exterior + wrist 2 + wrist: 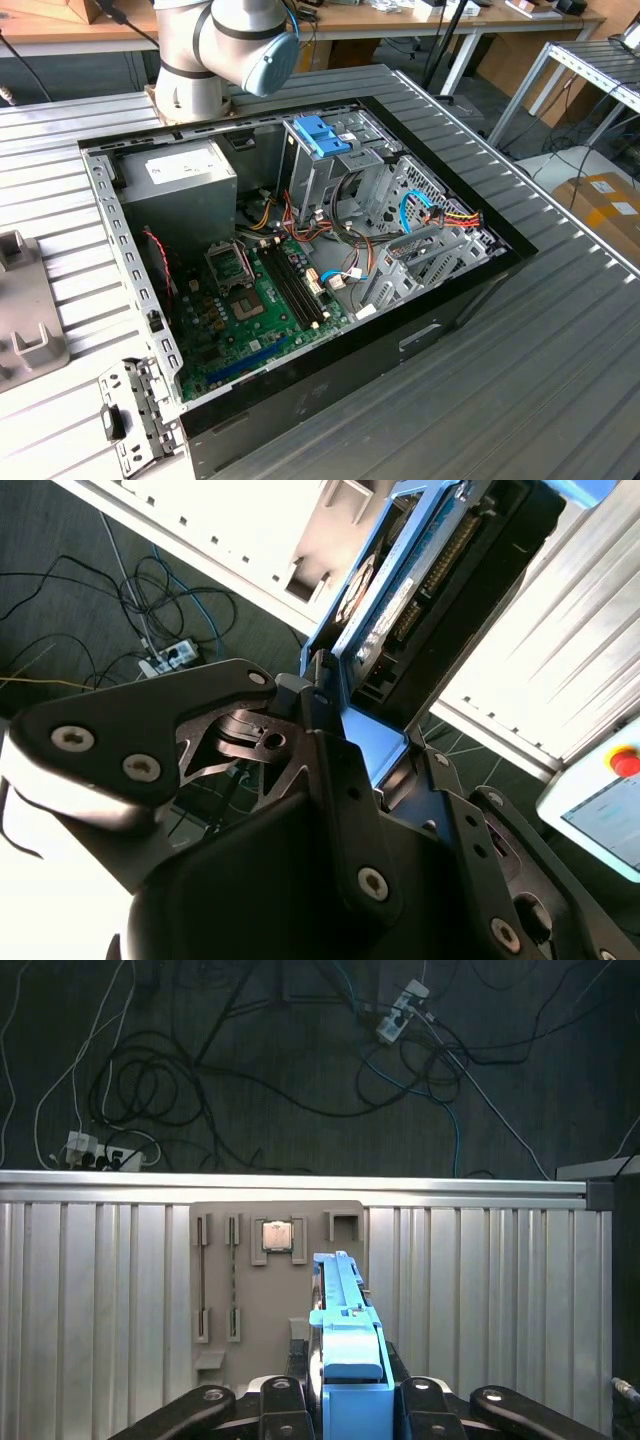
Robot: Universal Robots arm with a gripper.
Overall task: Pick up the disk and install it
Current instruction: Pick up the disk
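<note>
Between the pincer fingers: the disk [345, 1360] is standing on edge, held by its blue tab end, with the body sticking out ahead of the pincer [345, 1405]
Pincer state: clenched on the disk, with the fingers [340, 790] pressing the blue carrier frame from both sides in both wrist views
Disk location: hanging over the grey fixture plate [225, 1290] on the ribbed worktop [100, 1300]; it is looking lifted clear, though contact is hard to rule out
Long axis: running straight out along the pincer line, away from the wrist
Facing: the broad faces are turning toward the fingers and the thin edge is showing in the first wrist view; the blue tab end is sitting at the pincer and the dark far end is pointing away
Install area: the computer case [330, 395] is lying open on the worktop in the exterior view, with the drive cage [330, 185] standing upright under a blue bracket [322, 135] and loose cables [300, 215] trailing just beside it
Step in hand (judged): carrying the gripped disk
Doing it well (judged): keeping the clamp firm, since only one end is being held and the free end is likely levering; holding the long axis steady without roll; staying clear of the cables
</note>
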